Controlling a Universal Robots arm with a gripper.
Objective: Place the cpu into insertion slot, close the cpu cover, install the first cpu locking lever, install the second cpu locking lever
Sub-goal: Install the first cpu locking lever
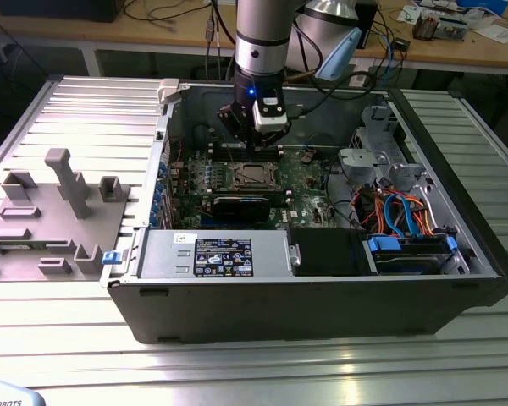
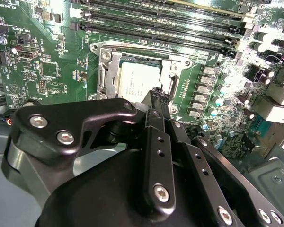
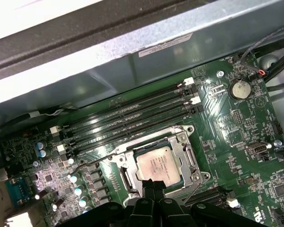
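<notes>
The cpu (image 3: 155, 163) lies flat in the insertion slot (image 1: 252, 175) on the green board, its dull silver top showing in both wrist views (image 2: 135, 80). The cpu cover (image 3: 182, 147) lies down around the chip as a silvery frame (image 2: 108, 71). A thin wire lever (image 3: 92, 160) sticks out from one corner of the socket, and another wire lever (image 3: 195, 191) stands up from the opposite corner. My gripper (image 3: 154, 185) is shut, its black tips together at the chip's edge (image 2: 158, 96). In the exterior view the gripper (image 1: 254, 148) hangs just above the socket.
Long black memory slots (image 3: 132, 113) run beside the socket, with a coin battery (image 3: 240, 88) nearby. The open case holds a power supply (image 1: 224, 254) at the front and a drive cage with cables (image 1: 402, 211) on the exterior view's right. A grey fixture plate (image 1: 51, 211) lies outside on the exterior view's left.
</notes>
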